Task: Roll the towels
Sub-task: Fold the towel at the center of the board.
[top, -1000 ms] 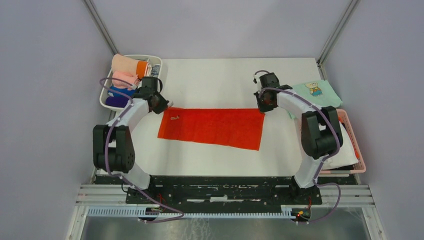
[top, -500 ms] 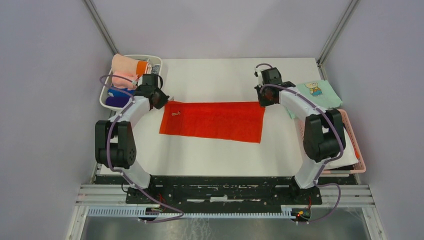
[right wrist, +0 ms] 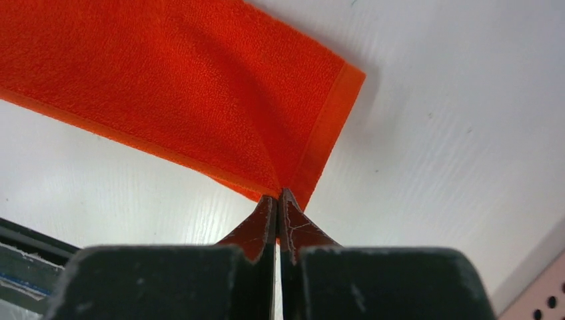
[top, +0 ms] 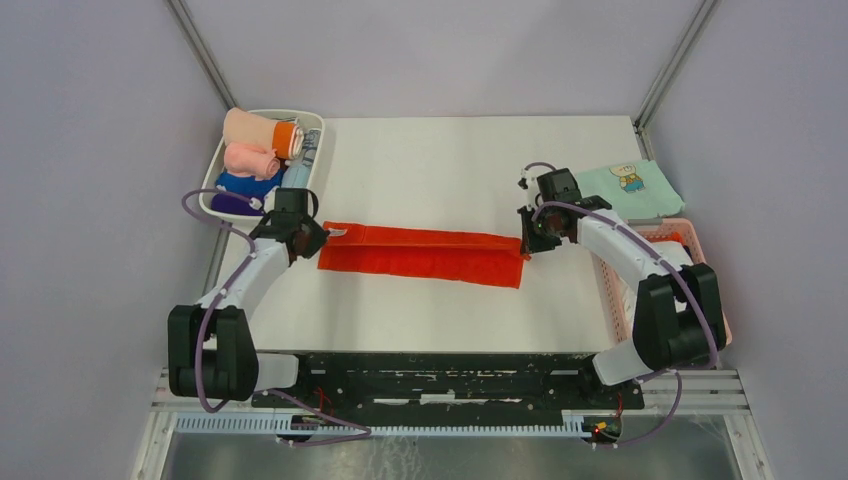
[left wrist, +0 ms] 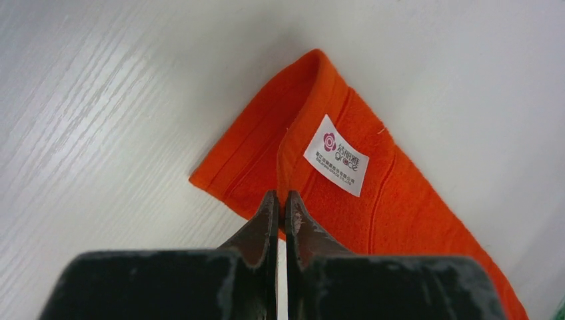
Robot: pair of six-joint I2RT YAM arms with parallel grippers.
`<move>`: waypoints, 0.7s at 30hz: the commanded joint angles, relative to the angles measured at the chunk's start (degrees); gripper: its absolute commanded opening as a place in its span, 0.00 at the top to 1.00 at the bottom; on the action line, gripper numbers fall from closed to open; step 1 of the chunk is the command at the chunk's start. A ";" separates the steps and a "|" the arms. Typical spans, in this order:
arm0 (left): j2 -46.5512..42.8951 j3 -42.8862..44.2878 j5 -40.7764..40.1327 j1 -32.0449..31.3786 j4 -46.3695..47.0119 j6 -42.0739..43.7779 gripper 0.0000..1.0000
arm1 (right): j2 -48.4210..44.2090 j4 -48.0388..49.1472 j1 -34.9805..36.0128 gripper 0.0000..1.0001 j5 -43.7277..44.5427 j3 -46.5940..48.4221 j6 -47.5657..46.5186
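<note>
A red-orange towel (top: pixel 420 254) lies across the middle of the table, folded lengthwise into a narrow strip. My left gripper (top: pixel 325 235) is shut on the strip's left end, pinching the top layer's edge. In the left wrist view the towel (left wrist: pixel 373 193) shows a white label (left wrist: pixel 336 155) just beyond the left gripper (left wrist: pixel 280 200). My right gripper (top: pixel 527 247) is shut on the strip's right end. The right wrist view shows that gripper (right wrist: pixel 279 198) holding the hemmed corner of the towel (right wrist: pixel 166 73).
A white basket (top: pixel 270 112) at the back left holds several rolled cloths (top: pixel 255 135) in peach, pink, blue and purple. A mint-green cloth (top: pixel 630 185) with a cartoon print lies at the right, above a pink basket (top: pixel 703 268).
Both grippers have moved toward the near edge, carrying the towel's far edge over its near part. The wide flat sheet is now a narrow folded strip.
</note>
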 commanded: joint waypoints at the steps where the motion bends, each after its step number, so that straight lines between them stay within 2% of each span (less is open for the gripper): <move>1: -0.20 -3.14 -4.80 0.67 0.91 -1.92 0.97 | -1.12 -1.43 -0.21 0.96 -1.30 -4.50 2.42; 8: 6.42 -3.99 -4.60 0.60 5.65 -2.16 0.97 | 4.71 1.60 -0.22 0.92 -1.90 -7.68 5.16; 12: 8.47 -4.85 -4.37 0.61 6.44 -2.36 0.97 | 6.82 1.28 -0.19 0.86 -4.63 -7.21 6.31; 15: 7.96 -5.12 -4.80 0.59 5.77 -2.56 0.95 | 5.86 0.44 -0.19 0.72 -7.81 -7.39 6.67; 21: 3.83 -3.75 -5.84 0.59 3.29 -1.24 0.92 | -0.24 -3.40 -0.26 0.64 -12.15 -5.50 6.40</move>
